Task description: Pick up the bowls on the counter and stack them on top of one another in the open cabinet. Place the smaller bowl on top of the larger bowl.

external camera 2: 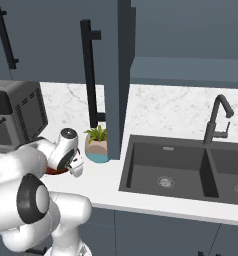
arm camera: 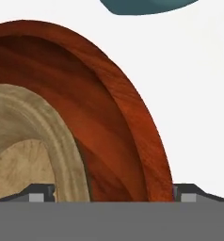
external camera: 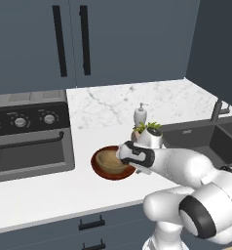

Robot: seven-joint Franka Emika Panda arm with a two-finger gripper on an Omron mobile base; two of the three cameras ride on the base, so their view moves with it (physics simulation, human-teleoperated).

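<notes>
Hand view: bowls already nested on the tabletop, grip being set on the rim

A white marbled tabletop (external camera: 103, 105) is seen in the left base view, with a dark oven (external camera: 30, 134) at its left and a dark double sink (external camera 2: 183, 167) at its right. Above the sink, the open wall cabinet (external camera 2: 191, 70) is shown in the right base view, its door (external camera 2: 108, 75) swung out with one long black bar handle. On the tabletop the wide reddish-brown bowl (external camera: 99, 168) is found, and the smaller tan bowl (external camera: 108, 161) is seated inside it, so the pair is already nested but not yet in the cabinet. Just behind them stand a plant pot (external camera 2: 96, 147) and a white soap bottle (external camera: 140, 115).

The hand (arm camera: 113, 190) is placed low over the near rim of the bowls, its two tips (arm camera: 185, 193) spread to either side of the red bowl's wall; nothing is gripped, and it is judged to be open. The step in hand is taken to be the grasp of the larger bowl's rim. A firm closure on that wall is called for next, then a level lift to the cabinet shelf, so that the tan bowl is not tipped out.

Counted: two bowls, one plant pot, one soap bottle, one oven, one open cabinet.
</notes>
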